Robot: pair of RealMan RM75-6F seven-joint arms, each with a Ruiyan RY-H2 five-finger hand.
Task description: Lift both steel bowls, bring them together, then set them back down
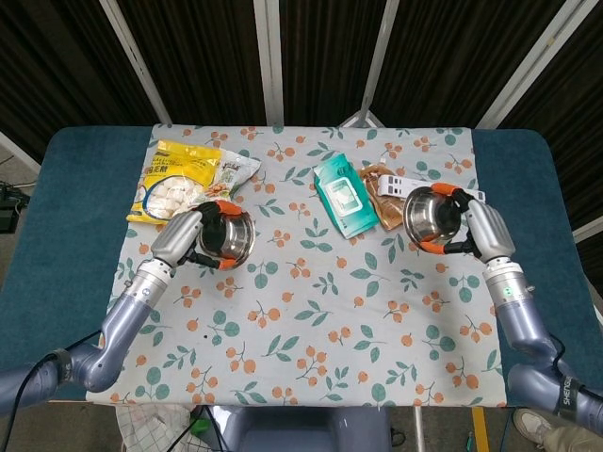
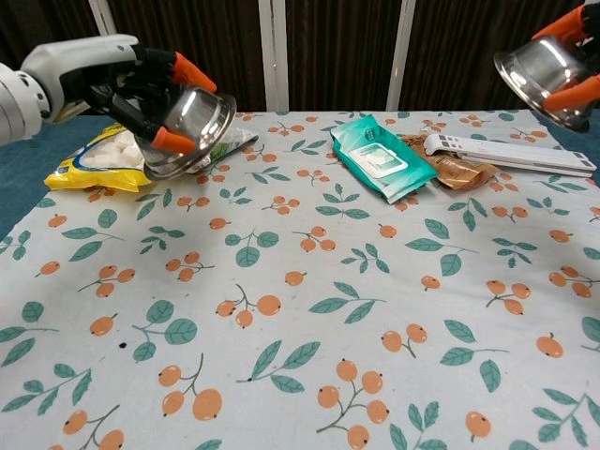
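My left hand (image 1: pixel 185 237) (image 2: pixel 117 82) grips a steel bowl (image 1: pixel 229 238) (image 2: pixel 188 128) by its rim and holds it up off the cloth, tilted with its open side facing right. At the right, my right hand (image 1: pixel 479 230) holds the second steel bowl (image 1: pixel 431 216) (image 2: pixel 544 75) raised as well, its mouth tilted toward the left. In the chest view only the orange fingertips (image 2: pixel 569 21) of the right hand show around that bowl. The two bowls hang far apart, above opposite sides of the table.
On the floral tablecloth (image 1: pixel 320 311) lie a yellow snack bag (image 1: pixel 171 185), a smaller nut packet (image 1: pixel 224 179), a teal wipes pack (image 1: pixel 343 196), a brown pouch (image 1: pixel 385 200) and a white flat device (image 2: pixel 506 152), all along the far half.
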